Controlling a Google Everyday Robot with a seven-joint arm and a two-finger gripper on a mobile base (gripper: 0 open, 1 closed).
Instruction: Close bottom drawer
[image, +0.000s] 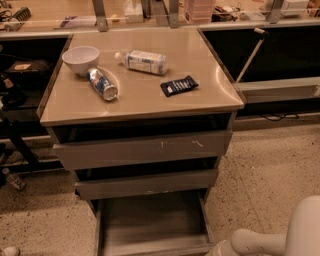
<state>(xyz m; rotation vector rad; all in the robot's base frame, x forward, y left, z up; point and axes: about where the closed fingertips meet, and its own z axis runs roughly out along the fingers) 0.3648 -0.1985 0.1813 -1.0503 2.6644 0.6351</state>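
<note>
Only a bit of the tool shows, at the end of a white arm. It is low down, below the front right corner of the table and close to the floor. Most of it is cut off at the bottom edge, so I cannot tell if it is apart or together. It holds nothing that can be seen.

Under the table top are three grey drawers. The bottom drawer is the lowest one under the table, and it sticks out far toward the front. Its grey tray is in plain sight. The tool is just beside its right front corner. The middle drawer sits higher under the table and sticks out a little. The top drawer sits right under the table top, sticks out a little too, and has small orange marks on its front.

On the table, a white bowl stands at the back left. A can lies on its side just in front of the bowl. A clear bottle lies on its side near the back middle. A dark packet lies flat toward the right side of the table.
</note>
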